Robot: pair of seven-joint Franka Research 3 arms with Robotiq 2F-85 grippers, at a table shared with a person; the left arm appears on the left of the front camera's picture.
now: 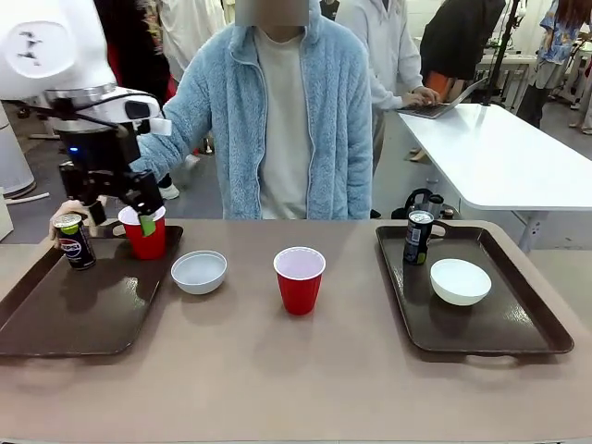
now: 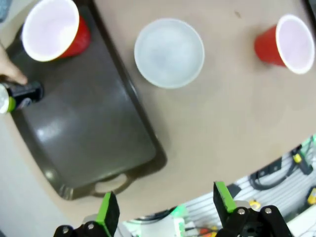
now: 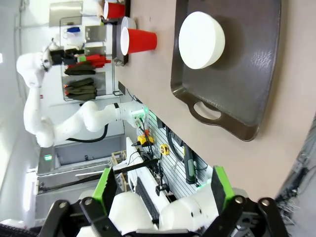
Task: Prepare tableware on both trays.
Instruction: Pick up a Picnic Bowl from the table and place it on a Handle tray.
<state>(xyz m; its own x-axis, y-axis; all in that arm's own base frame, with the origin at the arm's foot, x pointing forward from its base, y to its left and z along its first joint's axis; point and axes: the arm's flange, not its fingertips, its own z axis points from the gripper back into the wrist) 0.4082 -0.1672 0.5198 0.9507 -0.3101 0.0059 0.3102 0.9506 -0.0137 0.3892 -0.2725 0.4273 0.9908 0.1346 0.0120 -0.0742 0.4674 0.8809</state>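
On the left tray (image 1: pixel 83 310) stand a red cup (image 1: pixel 145 239) and a black soda can (image 1: pixel 74 240); a person's hand (image 1: pixel 63 211) touches the can. My left gripper (image 1: pixel 122 217) hangs open above the tray's near end, well short of that cup, with nothing between its fingers. From the left wrist I look down on the cup (image 2: pixel 52 30), the can (image 2: pixel 19 94) and the tray (image 2: pixel 94 133). A white bowl (image 1: pixel 199 272) and a second red cup (image 1: pixel 299 279) sit on the table between the trays. The right tray (image 1: pixel 481 324) holds a can (image 1: pixel 418 238) and a bowl (image 1: pixel 460 281). My right gripper (image 3: pixel 163 190) is open, high up, off to the side of the right tray (image 3: pixel 247 74).
The person in a light blue fleece stands at the far edge, behind the table's middle. A black object sits just beyond the right tray's far rim. A white table with a laptop stands farther back right. Bare tabletop lies along the near edge.
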